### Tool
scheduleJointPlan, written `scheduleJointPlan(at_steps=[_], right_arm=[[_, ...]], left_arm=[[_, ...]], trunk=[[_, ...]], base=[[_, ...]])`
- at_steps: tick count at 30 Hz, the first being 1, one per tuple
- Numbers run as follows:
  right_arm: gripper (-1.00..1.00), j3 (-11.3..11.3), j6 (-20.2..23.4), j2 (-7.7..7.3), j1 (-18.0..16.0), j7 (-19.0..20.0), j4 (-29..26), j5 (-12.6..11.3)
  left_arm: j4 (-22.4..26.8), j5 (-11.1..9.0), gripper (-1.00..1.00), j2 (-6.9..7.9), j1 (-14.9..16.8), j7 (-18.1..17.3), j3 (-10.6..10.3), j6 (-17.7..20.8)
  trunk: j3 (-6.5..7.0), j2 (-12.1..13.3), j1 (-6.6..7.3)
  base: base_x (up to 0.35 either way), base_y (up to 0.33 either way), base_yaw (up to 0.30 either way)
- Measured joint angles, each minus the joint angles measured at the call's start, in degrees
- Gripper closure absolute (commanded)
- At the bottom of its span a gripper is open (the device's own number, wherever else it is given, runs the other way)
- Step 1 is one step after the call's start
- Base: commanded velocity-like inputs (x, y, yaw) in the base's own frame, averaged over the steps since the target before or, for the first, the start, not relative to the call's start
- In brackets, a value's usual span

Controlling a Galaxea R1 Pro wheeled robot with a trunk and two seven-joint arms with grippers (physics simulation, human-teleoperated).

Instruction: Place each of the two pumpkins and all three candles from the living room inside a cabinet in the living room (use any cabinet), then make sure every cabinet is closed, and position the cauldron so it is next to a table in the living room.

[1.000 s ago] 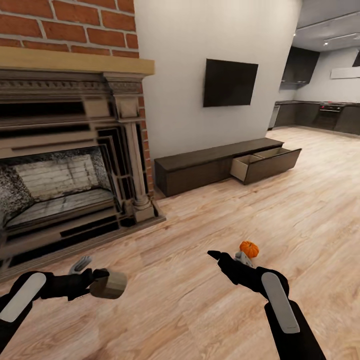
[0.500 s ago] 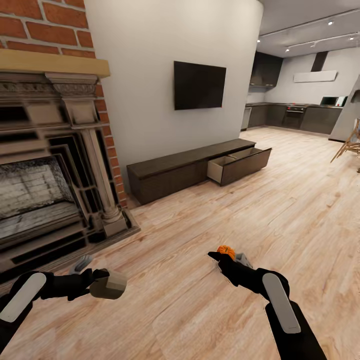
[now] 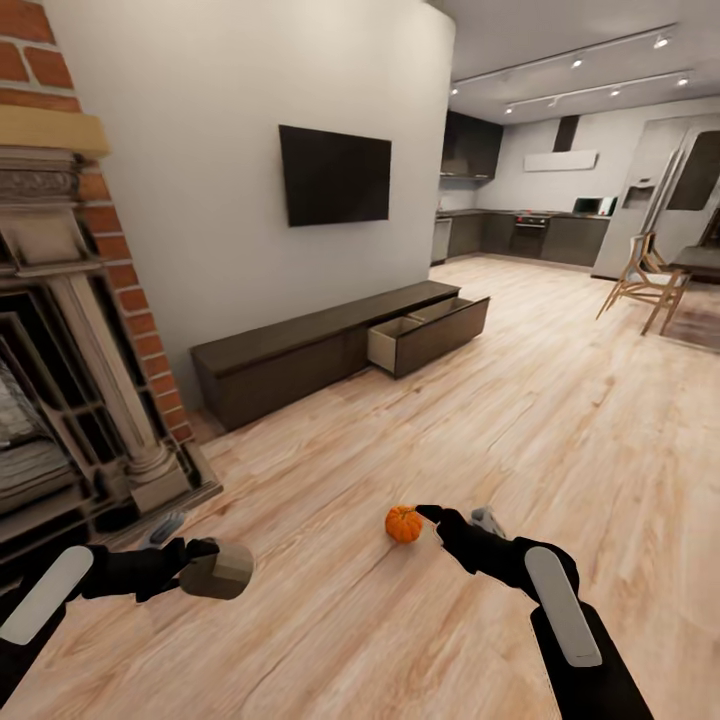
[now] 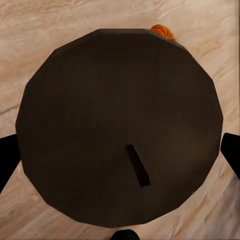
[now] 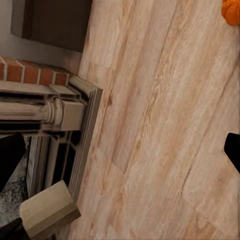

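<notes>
One orange pumpkin [image 3: 403,524] sits on the wood floor just beside the black fingertip of my right gripper [image 3: 458,517], which is open and holds nothing. Its edge also shows as the pumpkin [image 5: 231,11] in the right wrist view and the pumpkin [image 4: 162,31] in the left wrist view. My left gripper [image 3: 200,560] is shut on a stubby beige candle [image 3: 218,570]; its dark wick end, the candle [image 4: 120,125], faces the left wrist camera. The long dark cabinet [image 3: 290,355] stands against the wall, its right drawer [image 3: 428,335] pulled out.
An ornate fireplace [image 3: 80,400] with a brick surround rises at the left. A television [image 3: 335,175] hangs above the cabinet. Wooden chairs [image 3: 645,285] and a kitchen [image 3: 530,230] lie far right. Open floor stretches between me and the cabinet.
The camera has swung right: fireplace and cabinet slid left in the picture, and chairs came into view. The pumpkin now shows left of my right fingertip. Both arms hold their pose.
</notes>
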State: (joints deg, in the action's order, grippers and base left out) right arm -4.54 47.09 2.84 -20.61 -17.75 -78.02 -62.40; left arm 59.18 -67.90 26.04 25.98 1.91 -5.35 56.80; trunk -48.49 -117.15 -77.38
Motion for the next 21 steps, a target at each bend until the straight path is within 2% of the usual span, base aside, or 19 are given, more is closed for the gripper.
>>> scheduleJointPlan(at_steps=[21], right_arm=[[-1.00,0.00,0.00,0.00,0.00,0.00,0.68,-0.03]], left_arm=[[-0.05,0.06,1.00,-0.31,0.00,0.01,-0.23,-0.02]], trunk=[[1.01,0.00,0.00]], base=[[0.238,-0.208,-0.254]])
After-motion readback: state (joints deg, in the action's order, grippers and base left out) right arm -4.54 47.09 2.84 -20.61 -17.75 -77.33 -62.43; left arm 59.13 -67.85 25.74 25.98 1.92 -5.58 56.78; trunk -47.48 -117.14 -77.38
